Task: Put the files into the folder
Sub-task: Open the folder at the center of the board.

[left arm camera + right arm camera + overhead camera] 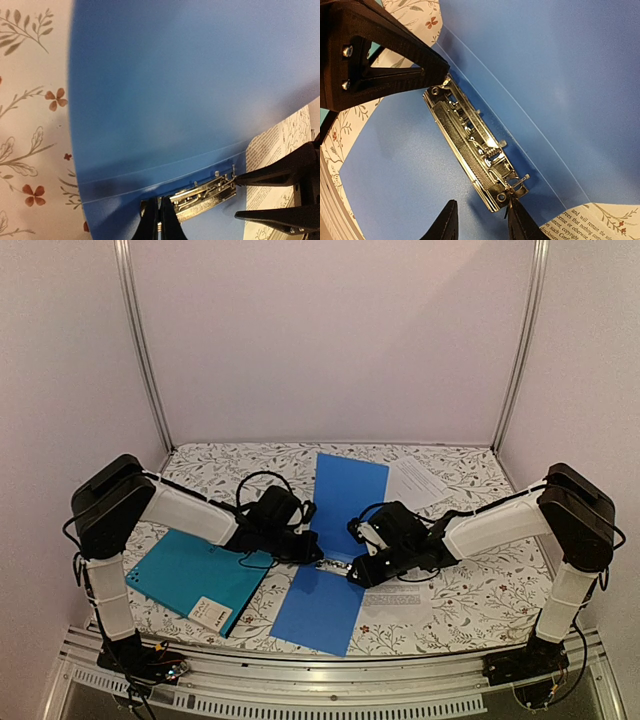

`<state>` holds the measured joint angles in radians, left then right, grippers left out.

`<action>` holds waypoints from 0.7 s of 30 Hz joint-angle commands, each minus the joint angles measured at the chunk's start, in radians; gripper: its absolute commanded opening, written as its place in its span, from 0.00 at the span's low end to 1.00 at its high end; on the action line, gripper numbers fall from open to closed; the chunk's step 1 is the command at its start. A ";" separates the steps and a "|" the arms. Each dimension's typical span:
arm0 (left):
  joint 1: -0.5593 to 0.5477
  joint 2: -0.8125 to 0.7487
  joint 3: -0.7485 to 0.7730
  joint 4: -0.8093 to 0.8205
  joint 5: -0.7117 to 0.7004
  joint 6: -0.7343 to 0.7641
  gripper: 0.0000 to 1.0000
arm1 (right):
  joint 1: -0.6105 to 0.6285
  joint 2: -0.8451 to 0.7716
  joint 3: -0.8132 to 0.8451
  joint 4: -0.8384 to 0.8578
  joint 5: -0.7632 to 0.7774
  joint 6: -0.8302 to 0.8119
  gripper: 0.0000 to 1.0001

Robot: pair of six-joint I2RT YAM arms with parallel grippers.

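A blue folder (320, 610) lies open in the middle of the table, its metal clip (334, 565) on the spine. Both grippers meet at that clip. My left gripper (160, 222) is shut, its fingertips on the clip's (205, 197) left end. The right gripper (482, 222) is open; one of its fingers (520, 220) touches the other end of the clip (470, 145), nothing between them. A closed teal folder (190, 575) with a white label lies at the left. One printed file (415, 480) lies at the back right, another (398, 602) sticks out from under the blue folder.
The table has a floral cloth (480, 590). White walls and two metal posts (140, 350) enclose the back and sides. A metal rail (330, 680) runs along the near edge, where the arm bases stand.
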<state>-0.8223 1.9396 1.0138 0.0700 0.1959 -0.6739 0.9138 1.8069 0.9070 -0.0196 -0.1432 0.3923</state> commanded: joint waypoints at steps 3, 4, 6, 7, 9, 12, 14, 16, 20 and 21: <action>0.009 0.048 -0.095 -0.022 -0.004 -0.018 0.00 | -0.005 0.034 -0.025 -0.053 -0.009 0.003 0.35; 0.009 0.049 -0.102 -0.018 -0.003 -0.020 0.00 | -0.005 0.034 -0.024 -0.055 -0.008 0.003 0.35; 0.009 0.051 -0.116 -0.005 -0.005 -0.024 0.00 | -0.005 0.027 -0.021 -0.060 -0.006 0.000 0.36; 0.008 0.053 -0.125 0.000 -0.005 -0.025 0.00 | -0.005 0.023 -0.019 -0.064 -0.002 -0.002 0.36; 0.008 0.054 -0.133 0.006 -0.004 -0.027 0.00 | -0.004 0.011 -0.013 -0.074 0.003 -0.011 0.37; 0.006 0.054 -0.144 0.016 -0.009 -0.029 0.00 | -0.004 -0.007 -0.001 -0.094 0.012 -0.034 0.39; 0.005 0.053 -0.148 0.020 -0.010 -0.027 0.00 | -0.004 -0.018 0.008 -0.106 0.014 -0.046 0.40; 0.003 0.051 -0.151 0.022 -0.013 -0.026 0.00 | -0.004 -0.027 0.017 -0.116 0.018 -0.056 0.41; 0.002 0.044 -0.155 0.024 -0.019 -0.017 0.00 | -0.005 -0.056 0.039 -0.146 0.039 -0.086 0.43; 0.002 0.044 -0.156 0.023 -0.020 -0.016 0.00 | -0.004 -0.061 0.046 -0.154 0.044 -0.093 0.44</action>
<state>-0.8196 1.9396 0.9104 0.2543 0.2050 -0.7071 0.9138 1.7874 0.9222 -0.0910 -0.1329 0.3412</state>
